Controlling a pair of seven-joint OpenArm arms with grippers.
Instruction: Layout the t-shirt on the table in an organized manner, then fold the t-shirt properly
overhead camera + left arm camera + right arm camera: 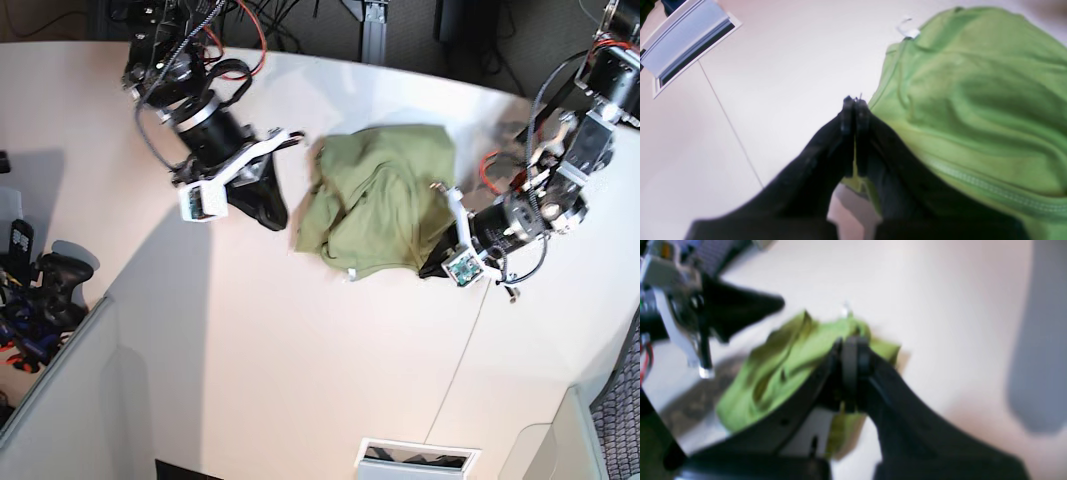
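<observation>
At the left of the base view, the right gripper [268, 205] hangs above the table [300, 380], just beside the left edge of the shirt [375, 200]. In its own wrist view the jaws are pressed together, and a strip of green cloth appears between the fingers below the tips [848, 353]. This is only the shirt seen beyond, through the gap; the gripper holds nothing.

At centre, the shirt lies on the table as a crumpled heap, layers folded over one another, no sleeve or collar laid out flat. A small white label [908, 31] sticks out at its far edge in the left wrist view. The layout step is therefore judged barely begun.

At the right of the base view, the left gripper [440, 262] sits low at the shirt's right edge. Its jaws are closed tip to tip [853, 110], with green fabric visible in the gap behind the tips, probably a thin layer caught there.

The two arms flank the garment on opposite sides, a placement that would suit drawing the cloth apart to spread it. A thin seam [730, 123] crosses the table; a vented panel [415, 460] lies near the front edge.
</observation>
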